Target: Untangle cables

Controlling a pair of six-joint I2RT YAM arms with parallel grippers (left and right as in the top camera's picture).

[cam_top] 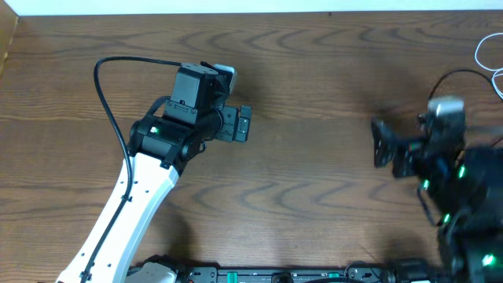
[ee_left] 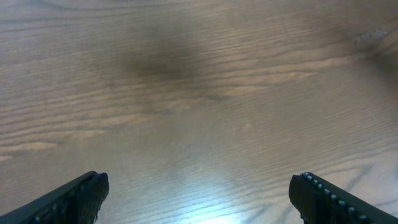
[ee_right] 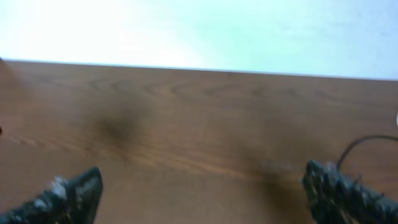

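Heads up on where this could go sideways. Both cords sit way off in the far right corner of the table [cam_top: 314, 63]. The white cable [cam_top: 489, 53] loops at the very edge of the overhead view. The thin black curve just beside it looks like the black cable [cam_top: 462, 73], though it's fine enough that I can't rule out arm wiring. They run out of frame, so I can't tell if they're crossed there.

The left jaws are spread wide with nothing between them, over bare wood and well apart from the cords. The right jaws are gaping and empty too. The right wrist view is smeared, with only a sliver of black cord at its right side.

Risks as I see them:
- The cords look close to the table's far edge, so a sloppy drag could push them off
- Pinching both cords in one grab would likely tighten the tangle instead of loosening it
- With that blur, you could snag the right arm [cam_top: 464, 189]'s own thicker wire by mistake
- The left arm [cam_top: 141, 189] has a long reach across, so watch the two arms don't clash over there
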